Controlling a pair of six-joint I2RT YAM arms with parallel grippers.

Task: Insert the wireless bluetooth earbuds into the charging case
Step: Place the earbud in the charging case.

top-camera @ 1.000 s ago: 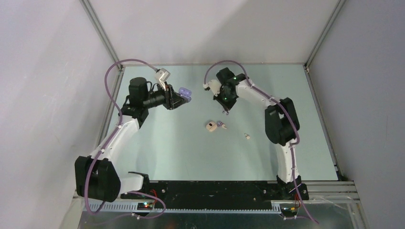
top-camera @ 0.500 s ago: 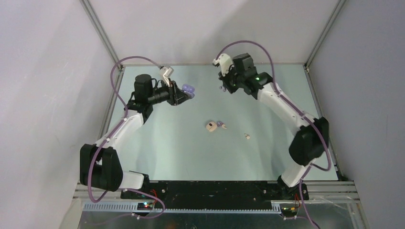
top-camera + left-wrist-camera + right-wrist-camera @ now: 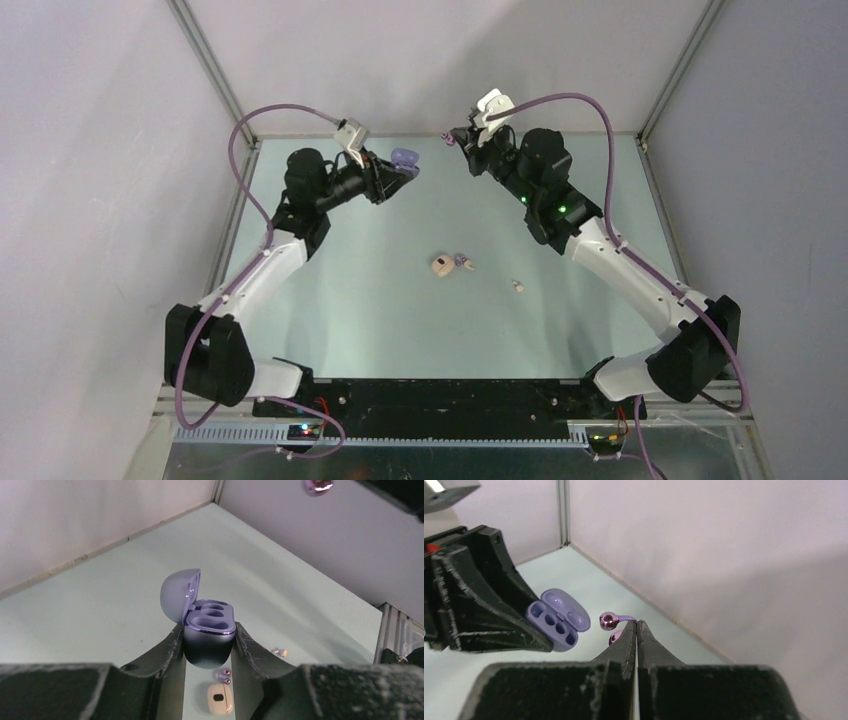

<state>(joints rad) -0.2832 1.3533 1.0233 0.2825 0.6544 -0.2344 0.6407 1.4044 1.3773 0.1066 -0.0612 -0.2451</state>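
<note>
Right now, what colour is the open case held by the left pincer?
Lavender-purple charging case, clearest in the left wrist view.

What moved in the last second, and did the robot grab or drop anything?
The right jaws, shut on a purple earbud, swung from the middle of the table to the far back. The left jaws carried the open lavender case back too. Nothing was picked up or let go. The beige case, the purple bud beside it and the white bud stayed put.
</note>
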